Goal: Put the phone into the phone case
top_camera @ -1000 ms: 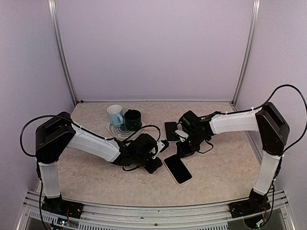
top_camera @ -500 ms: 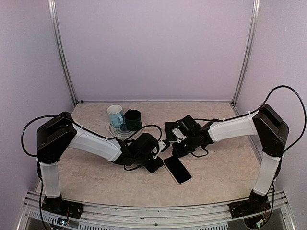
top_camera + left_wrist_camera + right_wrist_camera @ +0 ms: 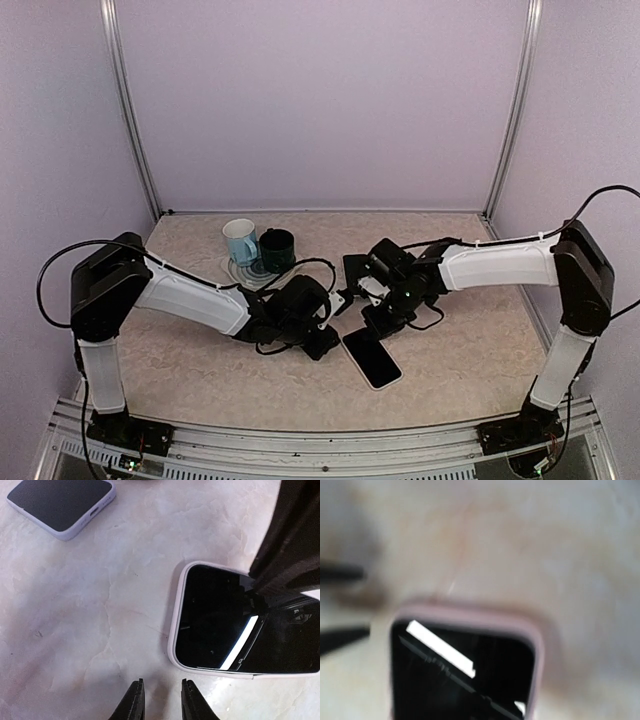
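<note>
Jaws of your left gripper (image 3: 159,700) stood slightly parted and empty at bottom centre, while those of your right gripper (image 3: 370,325) were nearly closed and empty above the phone (image 3: 215,620), which lay loose on the table mid-right, not in its phone case (image 3: 172,630).

Glossy black phone (image 3: 225,625) and white-edged phone case (image 3: 60,502), both flat on the table and not touching.
The phone lies screen up, a pale, slightly pinkish rim around its dark glass, with a bright reflection across it. The phone case is a rounded rectangle with a matte black face up and a small slot in one short edge. It lies near the phone, farther toward the back.
</note>
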Robot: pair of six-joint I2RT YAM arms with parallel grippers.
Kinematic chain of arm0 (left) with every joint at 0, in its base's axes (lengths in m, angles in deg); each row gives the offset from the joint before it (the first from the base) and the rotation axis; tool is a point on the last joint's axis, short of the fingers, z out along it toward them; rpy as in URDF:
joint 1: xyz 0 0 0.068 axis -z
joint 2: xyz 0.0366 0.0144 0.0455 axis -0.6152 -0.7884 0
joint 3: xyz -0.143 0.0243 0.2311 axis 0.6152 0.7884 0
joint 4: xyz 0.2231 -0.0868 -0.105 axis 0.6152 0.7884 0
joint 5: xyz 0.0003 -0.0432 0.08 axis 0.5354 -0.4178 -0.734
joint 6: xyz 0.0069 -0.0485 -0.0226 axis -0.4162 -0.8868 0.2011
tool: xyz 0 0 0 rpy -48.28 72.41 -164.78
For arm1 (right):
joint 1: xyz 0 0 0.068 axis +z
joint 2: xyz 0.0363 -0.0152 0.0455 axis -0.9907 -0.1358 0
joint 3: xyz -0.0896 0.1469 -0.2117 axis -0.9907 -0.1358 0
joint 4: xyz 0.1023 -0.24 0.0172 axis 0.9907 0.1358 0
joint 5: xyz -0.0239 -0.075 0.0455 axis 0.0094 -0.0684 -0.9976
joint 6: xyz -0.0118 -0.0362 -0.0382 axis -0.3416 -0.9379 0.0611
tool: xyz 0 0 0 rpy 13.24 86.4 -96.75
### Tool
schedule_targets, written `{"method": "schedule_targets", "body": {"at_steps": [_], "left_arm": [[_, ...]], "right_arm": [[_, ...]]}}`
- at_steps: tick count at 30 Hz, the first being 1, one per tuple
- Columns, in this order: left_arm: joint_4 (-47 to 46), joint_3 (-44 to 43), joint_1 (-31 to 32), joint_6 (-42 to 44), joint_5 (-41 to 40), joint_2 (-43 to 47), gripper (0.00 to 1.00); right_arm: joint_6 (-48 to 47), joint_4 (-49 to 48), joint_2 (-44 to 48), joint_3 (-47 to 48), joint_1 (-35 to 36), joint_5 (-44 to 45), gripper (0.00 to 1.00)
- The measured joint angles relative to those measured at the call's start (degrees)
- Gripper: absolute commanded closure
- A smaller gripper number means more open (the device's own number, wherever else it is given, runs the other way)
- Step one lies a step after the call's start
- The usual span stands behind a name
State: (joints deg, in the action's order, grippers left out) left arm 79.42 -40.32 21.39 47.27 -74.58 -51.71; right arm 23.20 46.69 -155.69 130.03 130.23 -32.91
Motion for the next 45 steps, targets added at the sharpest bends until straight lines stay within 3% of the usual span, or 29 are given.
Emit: {"method": "schedule_targets", "body": {"at_steps": [6,14,24,26,28,29,31,35,36,39,45], "left_arm": [[-1.31,0.00,0.13,-0.20,1.09,3.50,0.71],[-1.03,-7.76,1.51,1.01,-0.02,-2.69,0.74],[0.04,-6.56,1.46,3.98,-0.46,-5.27,0.87],[-1.11,-5.70,1.27,4.11,-0.26,-5.11,0.89],[-2.60,-4.66,1.05,4.15,-0.15,-4.92,0.94],[-3.48,-4.00,0.92,4.11,-0.20,-4.79,0.95],[-5.51,-2.32,0.28,3.32,-0.13,-4.22,0.91],[-10.95,7.08,-2.03,-0.63,3.06,1.95,0.54],[-11.56,10.43,-2.91,-1.84,3.61,4.81,0.51],[-11.98,16.65,-5.62,-4.24,4.31,14.95,0.45],[-14.38,12.00,-5.95,-5.03,3.23,25.31,0.44]], "right_arm": [[2.67,4.85,7.15,-1.70,0.70,0.83,0.91],[5.75,3.39,7.32,-11.17,0.66,-2.38,0.90],[7.91,-0.61,8.41,-14.51,-0.02,-5.09,0.87],[7.93,0.46,8.22,-13.64,0.09,-4.26,0.75],[8.24,2.21,7.61,-12.28,0.42,-2.64,0.55],[8.22,3.10,7.32,-11.50,0.63,-1.64,0.41],[7.96,4.09,7.23,-10.27,1.01,-0.42,0.03],[8.37,4.20,7.28,-8.76,1.57,0.59,0.01],[8.44,4.22,7.19,-8.22,1.88,1.05,0.01],[8.55,4.24,5.88,-5.73,3.08,1.60,0.01],[4.90,3.87,-0.79,0.31,5.84,2.56,0.01]]}}
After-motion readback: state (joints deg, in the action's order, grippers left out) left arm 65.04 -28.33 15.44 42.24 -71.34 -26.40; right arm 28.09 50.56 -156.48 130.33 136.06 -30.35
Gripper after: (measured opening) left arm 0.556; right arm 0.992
